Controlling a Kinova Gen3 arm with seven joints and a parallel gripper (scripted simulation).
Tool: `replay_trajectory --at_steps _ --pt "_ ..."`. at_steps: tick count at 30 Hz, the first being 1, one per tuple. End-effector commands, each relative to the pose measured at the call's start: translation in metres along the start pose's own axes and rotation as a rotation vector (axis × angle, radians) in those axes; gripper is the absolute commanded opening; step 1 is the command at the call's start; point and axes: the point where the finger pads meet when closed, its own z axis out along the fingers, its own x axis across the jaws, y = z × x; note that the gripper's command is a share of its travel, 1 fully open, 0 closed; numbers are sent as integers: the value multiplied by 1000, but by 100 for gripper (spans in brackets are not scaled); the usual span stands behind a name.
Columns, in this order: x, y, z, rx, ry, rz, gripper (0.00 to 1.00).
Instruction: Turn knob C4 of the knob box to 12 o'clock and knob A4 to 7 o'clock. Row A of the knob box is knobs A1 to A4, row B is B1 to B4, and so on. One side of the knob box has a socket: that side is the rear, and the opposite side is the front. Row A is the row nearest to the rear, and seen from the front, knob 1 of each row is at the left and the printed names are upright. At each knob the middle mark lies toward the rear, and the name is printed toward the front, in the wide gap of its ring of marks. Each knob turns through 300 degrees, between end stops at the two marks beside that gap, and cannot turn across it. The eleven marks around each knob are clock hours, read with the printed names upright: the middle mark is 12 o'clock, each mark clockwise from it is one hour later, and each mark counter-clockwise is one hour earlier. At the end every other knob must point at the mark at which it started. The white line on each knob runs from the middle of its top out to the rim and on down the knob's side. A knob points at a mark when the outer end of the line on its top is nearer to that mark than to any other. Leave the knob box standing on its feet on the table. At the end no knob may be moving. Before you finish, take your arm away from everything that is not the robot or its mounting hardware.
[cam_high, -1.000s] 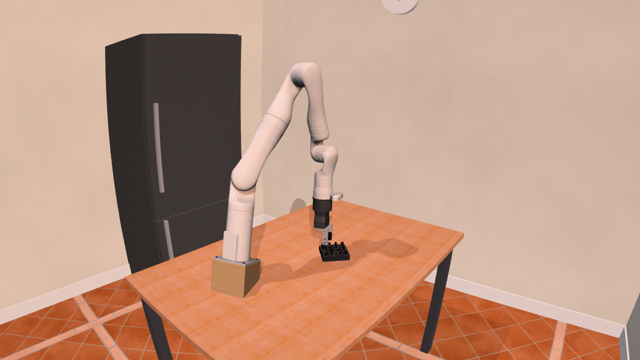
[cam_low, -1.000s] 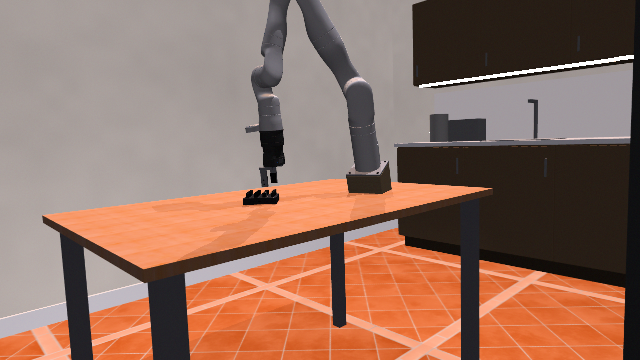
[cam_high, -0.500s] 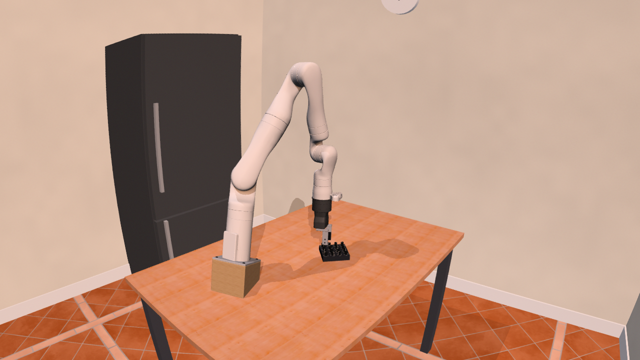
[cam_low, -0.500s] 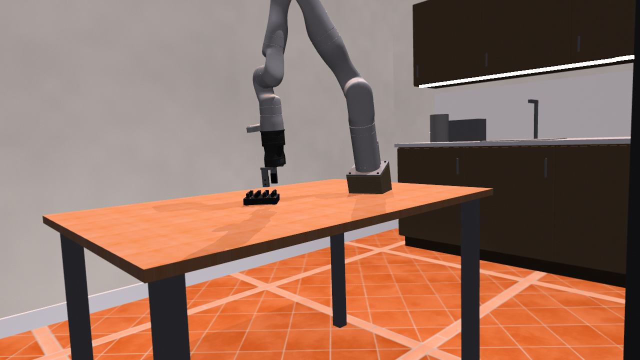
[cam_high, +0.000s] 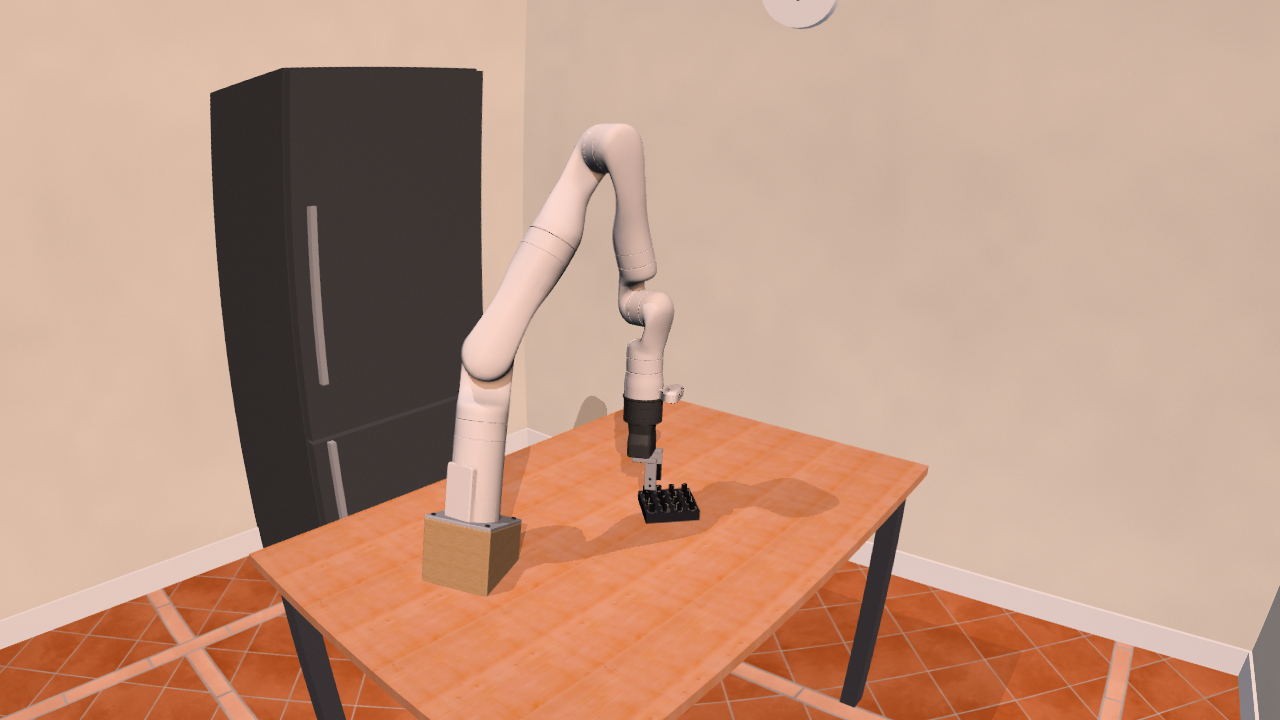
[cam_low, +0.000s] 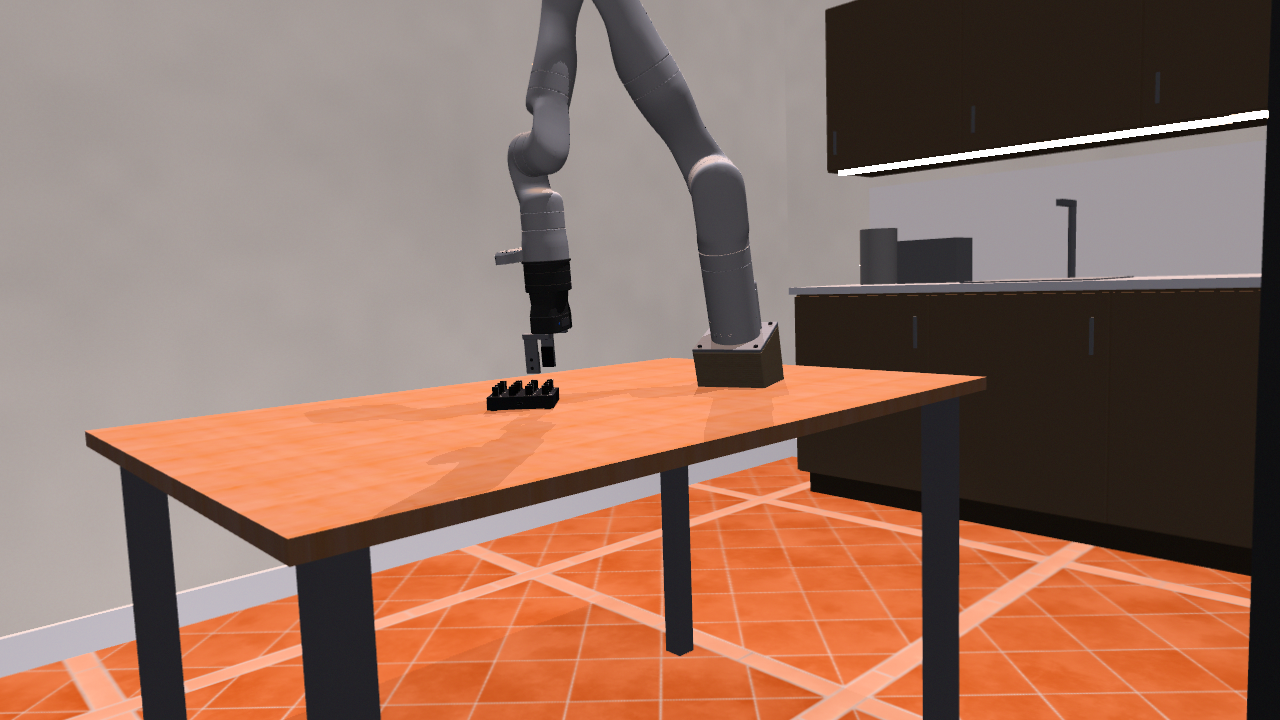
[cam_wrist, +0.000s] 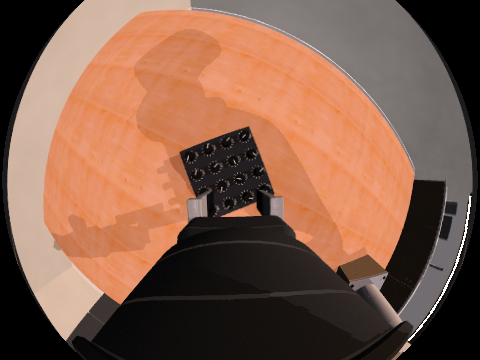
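The black knob box (cam_high: 671, 515) (cam_low: 521, 403) (cam_wrist: 203, 162) stands on the table, turned at an angle in the wrist view. It has four rows of four black knobs with white lines and rings of marks. The printed names and the socket cannot be made out, so I cannot tell which knobs are C4 and A4. My gripper (cam_high: 654, 483) (cam_low: 540, 367) (cam_wrist: 235, 199) is open and empty above the box. In the wrist view its fingers overlap the box's near part and partly hide knobs at both near corners. The fingers appear clear of the knobs in the exterior view.
The wooden table (cam_high: 572, 644) (cam_low: 358, 474) (cam_wrist: 300, 85) carries the box. The arm's base block (cam_high: 454, 555) (cam_low: 738, 368) (cam_wrist: 363, 272) stands on it, to one side of the box. A dark fridge (cam_high: 384, 250) stands behind the table. The arm's shadow falls across the table and the box.
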Motion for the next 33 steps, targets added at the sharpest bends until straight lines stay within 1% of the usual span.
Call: replay_trajectory --at_steps 1,33 --pt "2 -1 -1 1 0 3 100" --pt "4 1 -1 2 -20 -88 100"
